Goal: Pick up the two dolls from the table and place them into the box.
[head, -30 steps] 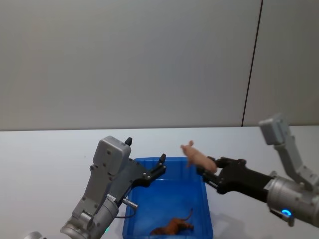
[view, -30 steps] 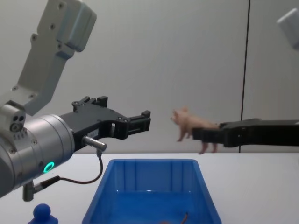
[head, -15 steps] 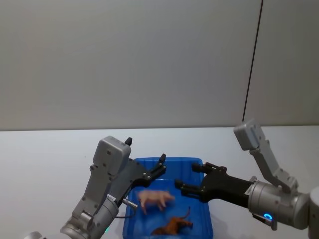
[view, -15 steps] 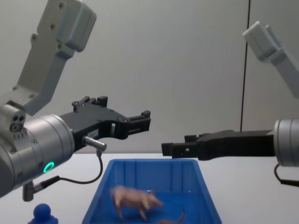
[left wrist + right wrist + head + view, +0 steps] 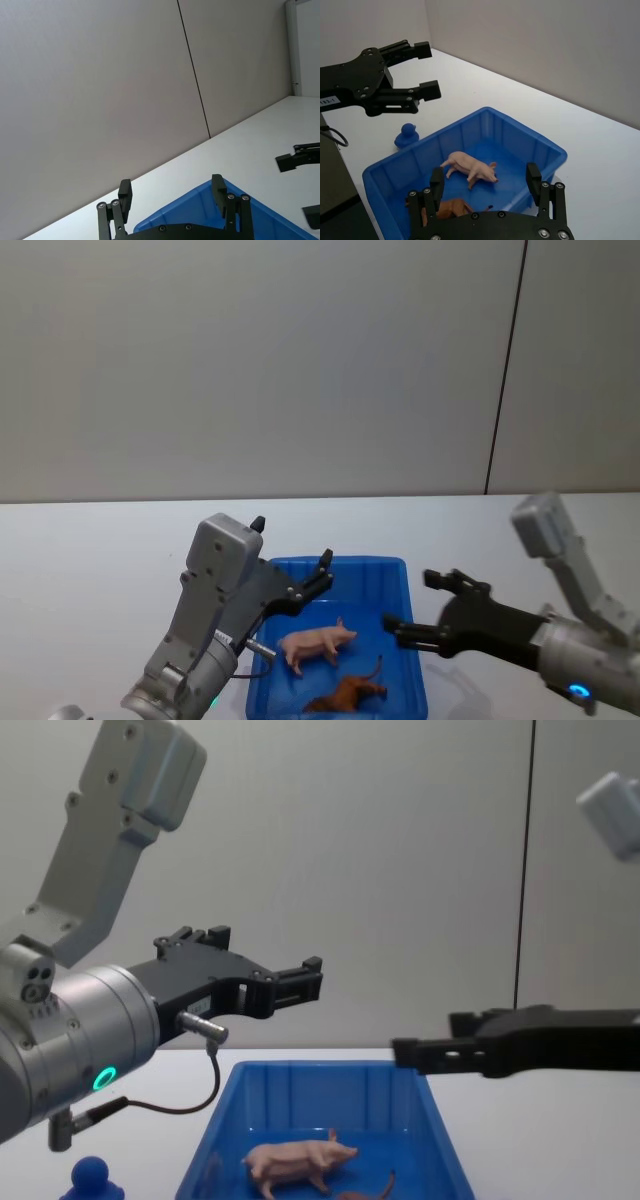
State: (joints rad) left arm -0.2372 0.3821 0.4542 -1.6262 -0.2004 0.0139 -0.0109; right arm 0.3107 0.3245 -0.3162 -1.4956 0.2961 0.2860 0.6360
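— Where's the pig point(image 5: 317, 644)?
— In the box point(image 5: 370, 561), near the brown animal point(image 5: 345, 696). The blue doll point(image 5: 92, 1176) sits on the table point(image 5: 80, 540), left of the box.
— And the grippers?
— The right gripper point(image 5: 410, 601) hangs wide open over the box's right edge, holding nothing. The left gripper point(image 5: 316, 977) is open too, above the left side.

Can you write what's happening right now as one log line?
left gripper: open, raised by box | right gripper: open, at box's right side | pig: in box | brown animal: in box | blue figure: on table
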